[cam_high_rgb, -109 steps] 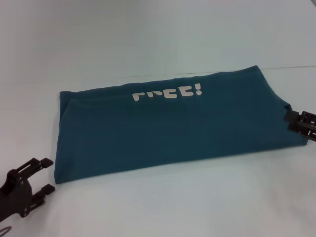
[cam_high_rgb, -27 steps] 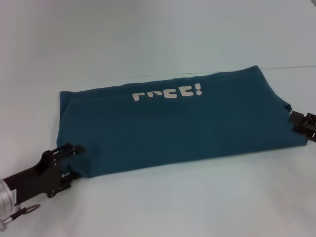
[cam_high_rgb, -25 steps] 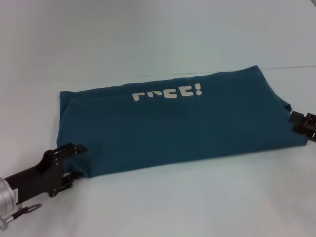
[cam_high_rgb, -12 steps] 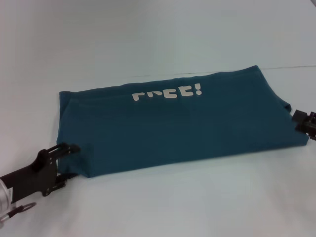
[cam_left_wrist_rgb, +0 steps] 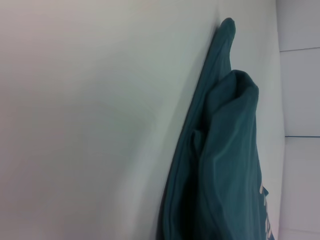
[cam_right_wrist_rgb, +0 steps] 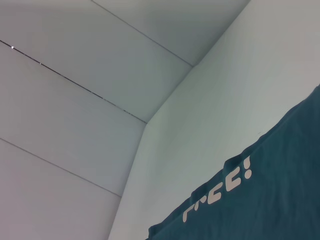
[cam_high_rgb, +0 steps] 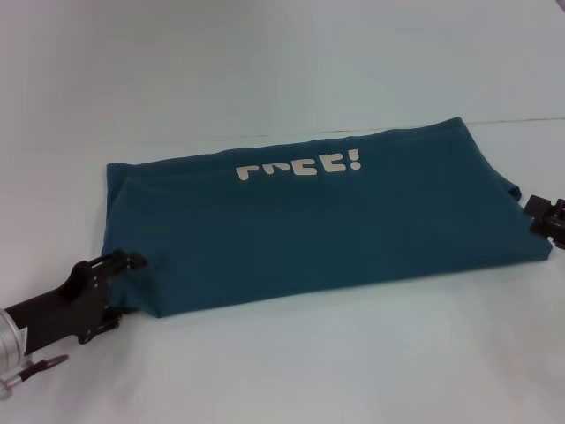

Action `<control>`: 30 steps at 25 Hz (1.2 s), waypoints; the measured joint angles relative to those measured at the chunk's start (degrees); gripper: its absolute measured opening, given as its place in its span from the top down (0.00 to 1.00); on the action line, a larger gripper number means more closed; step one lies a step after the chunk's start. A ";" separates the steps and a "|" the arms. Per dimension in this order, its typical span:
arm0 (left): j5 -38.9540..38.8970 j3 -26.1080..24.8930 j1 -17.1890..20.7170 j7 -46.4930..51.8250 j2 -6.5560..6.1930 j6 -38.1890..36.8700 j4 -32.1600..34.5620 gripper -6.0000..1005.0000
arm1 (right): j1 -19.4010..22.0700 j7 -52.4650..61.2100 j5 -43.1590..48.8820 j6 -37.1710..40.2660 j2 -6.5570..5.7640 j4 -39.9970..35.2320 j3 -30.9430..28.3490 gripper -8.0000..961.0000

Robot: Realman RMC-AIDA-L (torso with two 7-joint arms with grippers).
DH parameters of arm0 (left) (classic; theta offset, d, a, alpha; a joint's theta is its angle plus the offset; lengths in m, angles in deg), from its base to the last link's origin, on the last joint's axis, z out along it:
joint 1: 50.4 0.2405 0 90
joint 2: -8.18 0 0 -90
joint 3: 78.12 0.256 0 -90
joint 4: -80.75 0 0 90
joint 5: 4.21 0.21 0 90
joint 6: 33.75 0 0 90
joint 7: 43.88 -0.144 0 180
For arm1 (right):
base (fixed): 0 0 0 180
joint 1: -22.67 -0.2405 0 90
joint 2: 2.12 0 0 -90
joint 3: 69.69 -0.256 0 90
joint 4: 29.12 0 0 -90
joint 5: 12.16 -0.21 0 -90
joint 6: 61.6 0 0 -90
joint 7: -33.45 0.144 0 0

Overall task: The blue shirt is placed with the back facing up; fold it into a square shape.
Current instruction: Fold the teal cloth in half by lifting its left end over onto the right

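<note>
Shirt: the blue shirt lies flat on the white table, folded into a long band.
Left gripper: at near-left corner, jaws pinching the cloth.
Right gripper: at right end; jaw state cannot be told.
Advice: lift both ends level, fold across evenly.
Lettering: white "FREE!", upright in head view.

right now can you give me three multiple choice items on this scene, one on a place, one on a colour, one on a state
1. Where is the left end effector?
A. at the blue shirt's near left corner
B. above the lettering
C. at the far edge

2. What colour is the lettering?
A. yellow
B. white
C. red

3. How does the shirt lie?
A. spread fully open
B. hanging in the air
C. folded into a long band on the table

Answers: 1 A, its fingers meet that corner. 2 B, white letters on teal. 3 C, no sleeves showing, layered edges in the left wrist view.
</note>
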 joint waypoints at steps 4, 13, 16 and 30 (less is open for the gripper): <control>0.00 0.05 -0.19 0.01 0.00 0.95 -0.05 0.24 | 0.05 0.00 0.00 0.02 0.00 0.00 0.00 0.32; 0.41 0.34 -0.43 0.33 0.04 0.38 0.04 0.28 | 0.09 0.00 -0.03 0.14 -0.05 0.00 -0.20 0.32; 0.48 0.51 -0.47 0.34 0.03 0.02 0.03 0.37 | 0.09 0.00 -0.05 0.27 -0.07 0.00 -0.27 0.32; 0.36 -0.47 0.41 -1.44 -0.02 -2.52 0.52 0.84 | 0.26 0.00 -0.03 0.32 -0.25 0.00 -0.40 0.32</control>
